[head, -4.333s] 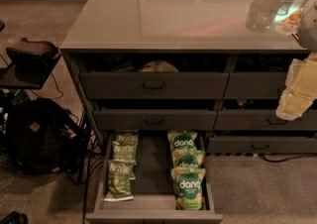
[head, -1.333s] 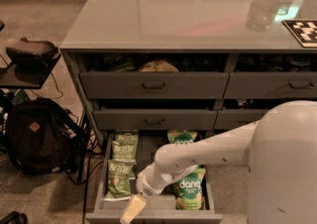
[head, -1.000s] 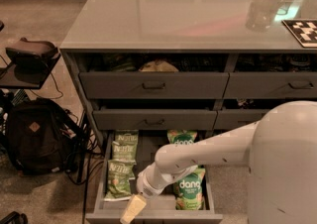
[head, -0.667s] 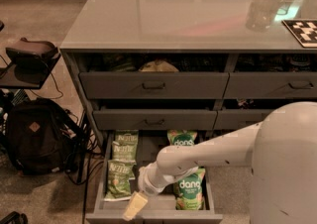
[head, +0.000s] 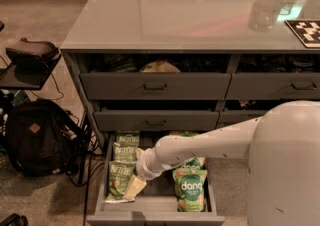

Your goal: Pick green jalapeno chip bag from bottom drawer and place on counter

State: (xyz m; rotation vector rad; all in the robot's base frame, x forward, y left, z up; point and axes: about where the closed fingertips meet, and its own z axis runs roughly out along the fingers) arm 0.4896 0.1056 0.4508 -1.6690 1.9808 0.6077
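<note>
Grey counter [head: 165,15] overhead; bottom drawer [head: 155,217] holds the crinkly olive-green jalapeno chip bag [head: 119,177]. The gripper [head: 133,188] has edged closer to the bag, jaws open.

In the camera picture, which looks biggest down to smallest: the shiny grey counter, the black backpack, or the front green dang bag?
1. glossy grey counter
2. black backpack
3. front bright-green dang bag
The robot's claw sits low in the open bottom drawer, by the nearer olive-green chip bag.

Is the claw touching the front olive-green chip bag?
Cannot tell. In the camera view the gripper overlaps the green jalapeno chip bag, hiding any gap.
</note>
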